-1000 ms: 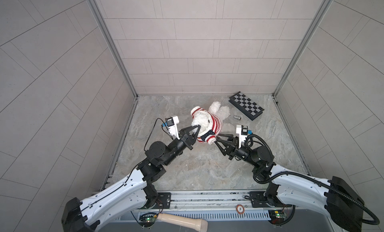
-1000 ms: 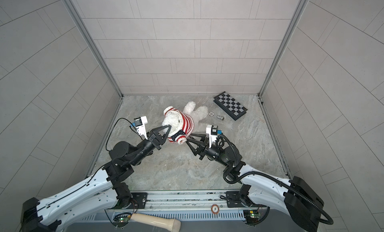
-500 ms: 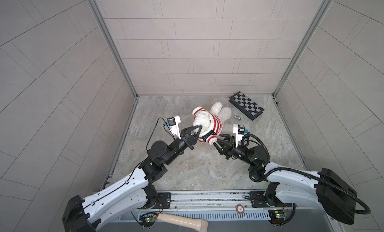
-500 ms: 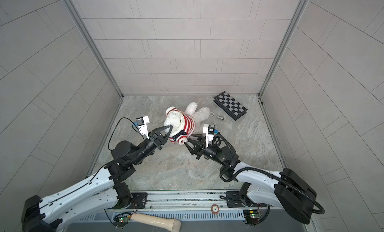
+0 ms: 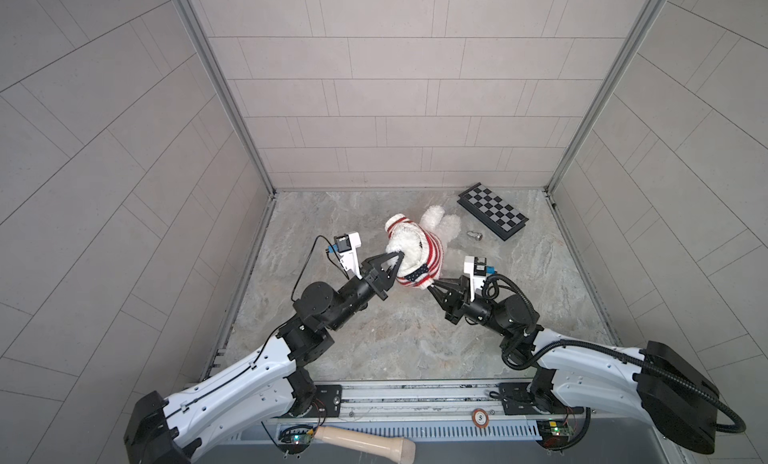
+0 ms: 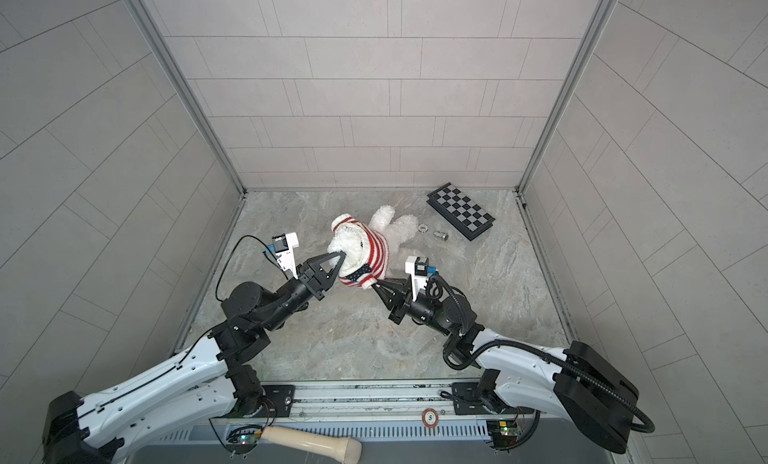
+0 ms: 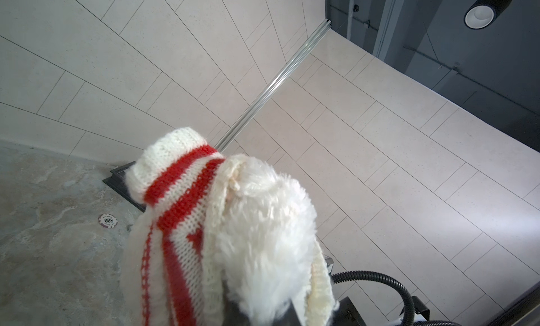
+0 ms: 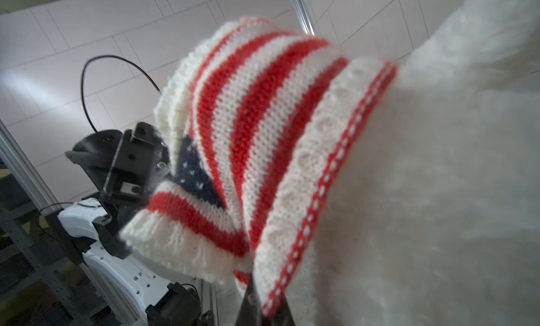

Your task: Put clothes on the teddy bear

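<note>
The teddy bear point(image 5: 409, 245) point(image 6: 352, 243), white and fluffy, hangs off the floor between my two grippers, its legs point(image 5: 440, 225) pointing toward the back wall. A red-and-white striped knit sweater point(image 5: 430, 258) point(image 6: 376, 254) with a navy starred patch covers its body. My left gripper point(image 5: 398, 257) point(image 6: 341, 256) is shut on the bear's white fur point(image 7: 263, 222) at an opening of the sweater point(image 7: 181, 222); dark fingers point(image 7: 233, 312) show under the fur. My right gripper point(image 5: 432, 284) point(image 6: 375, 284) point(image 8: 268, 310) is shut on the sweater's cream hem point(image 8: 306, 169) with its red edge.
A folded chessboard point(image 5: 492, 210) lies at the back right. A small metal piece point(image 5: 475, 235) and a poker chip point(image 6: 423, 227) point(image 7: 107, 220) sit beside it. Tiled walls close in three sides. A pale handle point(image 5: 365, 439) lies along the front rail.
My right gripper was already at the sweater's lower hem and has shut on it. The left gripper has stayed shut on the bear, which has shifted slightly.
</note>
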Action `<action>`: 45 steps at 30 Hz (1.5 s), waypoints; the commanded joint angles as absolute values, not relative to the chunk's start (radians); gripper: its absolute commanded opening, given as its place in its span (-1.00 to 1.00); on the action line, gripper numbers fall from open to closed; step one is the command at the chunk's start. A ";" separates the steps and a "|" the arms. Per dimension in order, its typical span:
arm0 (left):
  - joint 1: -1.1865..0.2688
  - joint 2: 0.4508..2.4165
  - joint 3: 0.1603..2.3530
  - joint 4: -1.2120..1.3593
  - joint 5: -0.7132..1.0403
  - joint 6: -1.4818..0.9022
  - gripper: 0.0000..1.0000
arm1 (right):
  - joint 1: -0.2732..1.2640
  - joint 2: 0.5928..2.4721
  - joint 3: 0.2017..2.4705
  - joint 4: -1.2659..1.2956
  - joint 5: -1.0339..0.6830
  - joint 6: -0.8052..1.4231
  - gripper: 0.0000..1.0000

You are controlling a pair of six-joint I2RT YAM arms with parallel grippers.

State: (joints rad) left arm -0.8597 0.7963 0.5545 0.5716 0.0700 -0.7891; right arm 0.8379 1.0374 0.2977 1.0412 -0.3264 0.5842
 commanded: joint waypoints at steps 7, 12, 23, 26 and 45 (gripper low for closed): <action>-0.855 0.786 0.606 0.652 0.082 -0.868 -1.00 | 0.844 0.918 0.284 0.517 -0.098 0.342 -1.00; -0.824 0.745 0.658 0.464 0.172 -0.778 -1.00 | 0.825 0.856 0.248 0.465 0.002 0.404 -1.00; -0.732 0.706 0.754 0.107 0.484 -0.510 -1.00 | 0.724 0.861 0.242 0.370 0.015 0.470 -1.00; -0.732 0.704 0.740 0.082 0.508 -0.451 -1.00 | 0.727 0.886 0.262 0.383 -0.074 0.415 -1.00; -0.850 0.773 0.813 -0.264 0.384 0.206 -1.00 | 0.502 0.726 0.522 0.102 -0.554 0.481 0.07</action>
State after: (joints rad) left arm -0.8188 0.7582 0.7448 -0.2123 0.3946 0.0547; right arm 0.5808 0.6434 0.4808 0.1307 -0.3733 0.3836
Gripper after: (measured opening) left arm 0.117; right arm 0.535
